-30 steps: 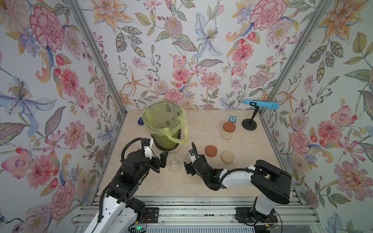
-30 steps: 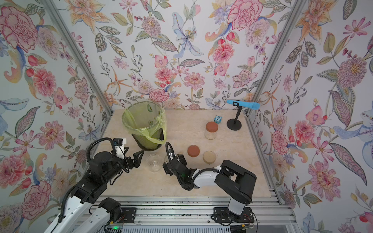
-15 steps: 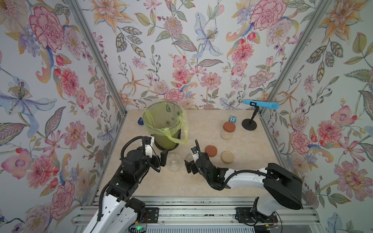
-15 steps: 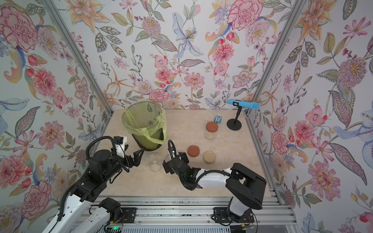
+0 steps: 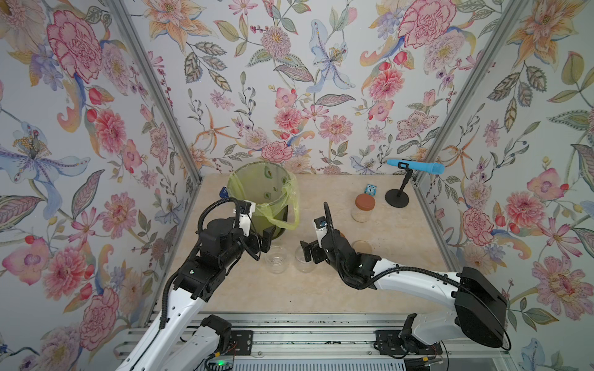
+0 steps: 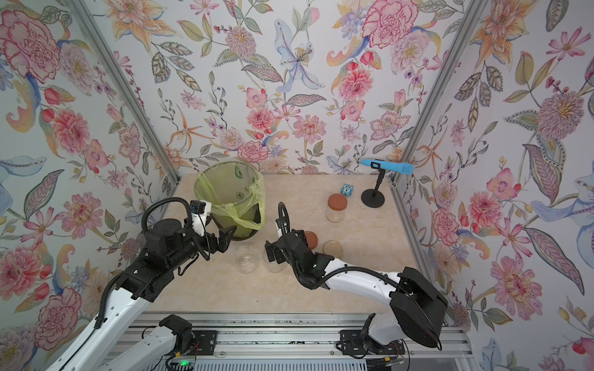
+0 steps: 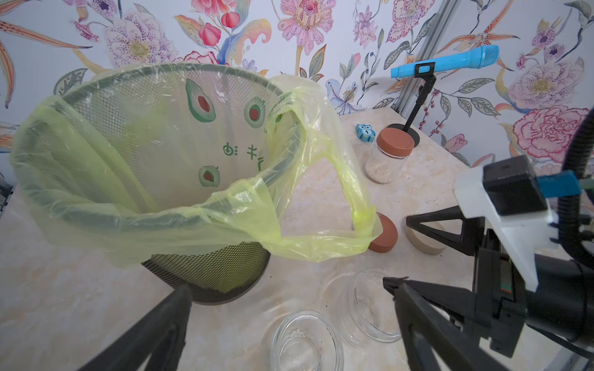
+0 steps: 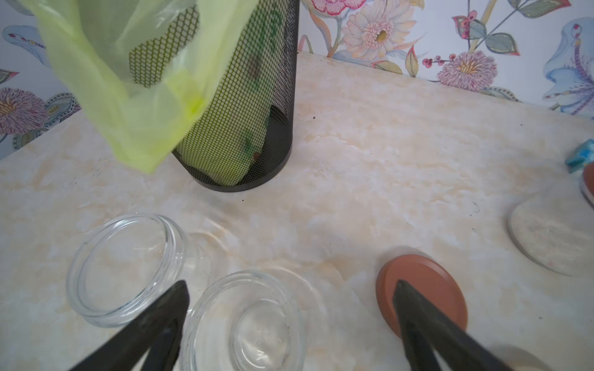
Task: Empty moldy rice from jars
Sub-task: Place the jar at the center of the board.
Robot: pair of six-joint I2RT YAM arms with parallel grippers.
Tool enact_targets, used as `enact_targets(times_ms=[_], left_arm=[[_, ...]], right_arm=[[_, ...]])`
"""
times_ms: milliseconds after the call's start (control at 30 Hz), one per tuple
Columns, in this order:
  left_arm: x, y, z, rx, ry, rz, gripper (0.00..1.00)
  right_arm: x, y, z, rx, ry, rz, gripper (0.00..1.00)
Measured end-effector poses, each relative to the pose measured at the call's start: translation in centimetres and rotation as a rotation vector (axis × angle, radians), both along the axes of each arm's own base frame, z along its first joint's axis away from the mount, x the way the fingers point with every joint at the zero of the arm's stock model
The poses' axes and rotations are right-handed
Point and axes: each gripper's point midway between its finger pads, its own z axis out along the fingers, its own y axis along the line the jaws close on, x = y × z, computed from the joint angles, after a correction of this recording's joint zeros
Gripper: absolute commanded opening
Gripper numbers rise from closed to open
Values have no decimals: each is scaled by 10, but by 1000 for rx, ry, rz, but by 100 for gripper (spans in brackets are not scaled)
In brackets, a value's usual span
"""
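Both hands wide, nothing held; two jars open, one capped.

Both top views: open jar (image 5: 275,260) and second open jar (image 5: 302,261) sit side by side at centre frame on the counter (image 5: 257,295), between left hand (image 5: 262,242) and right hand (image 5: 308,253). The capped jar (image 5: 363,210) with moldy rice (image 5: 361,217) stands well apart, right of centre. Left wrist: jaws spread wide, empty, facing the bin (image 7: 212,273). Right wrist: jaws spread wide over the second open jar, reddish lid (image 8: 421,289) beside it.
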Motion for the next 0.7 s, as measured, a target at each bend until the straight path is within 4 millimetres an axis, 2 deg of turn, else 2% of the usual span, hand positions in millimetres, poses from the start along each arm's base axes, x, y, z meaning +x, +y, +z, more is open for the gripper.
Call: enact_targets(times_ms=[100, 333, 533, 700], left_arm=[[6, -6, 8, 5, -4, -18, 100], [25, -17, 29, 24, -14, -44, 100], [42, -30, 44, 49, -9, -77, 100], [52, -44, 47, 80, 3, -110, 100]], right_arm=[[15, -15, 8, 4, 32, -50, 100], [41, -52, 14, -10, 107, -150, 100], [71, -78, 42, 21, 138, -225, 100], [99, -100, 51, 31, 194, -281, 100]])
